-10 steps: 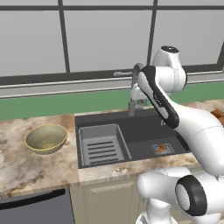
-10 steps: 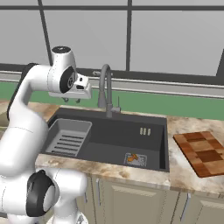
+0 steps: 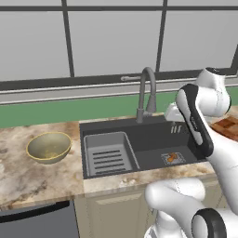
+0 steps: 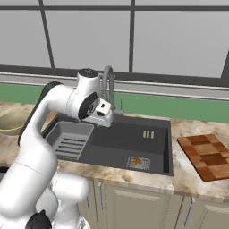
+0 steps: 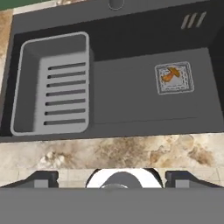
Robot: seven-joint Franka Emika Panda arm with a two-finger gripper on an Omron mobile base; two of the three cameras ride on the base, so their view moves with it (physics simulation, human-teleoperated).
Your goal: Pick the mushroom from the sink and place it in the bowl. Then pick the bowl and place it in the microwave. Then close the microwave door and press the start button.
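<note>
Fingers (image 5: pixel 43 179) spread wide, holding nothing, above sink (image 5: pixel 131 39). Mushroom (image 5: pixel 170 74) on drain square near sink's right wall: probably light, soft; pinch cap sides gently.

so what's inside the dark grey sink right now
Inside the dark grey rectangular sink: a light grey ribbed drainer tray on one side, and the small orange-brown mushroom lying on the square drain plate. Whatever is under the tray is hidden.

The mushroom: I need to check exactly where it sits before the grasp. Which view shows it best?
The hand view: it looks straight down on the mushroom, lying on the square drain plate in the sink. Both base views show it as a small orange speck seen at a slant.
</note>
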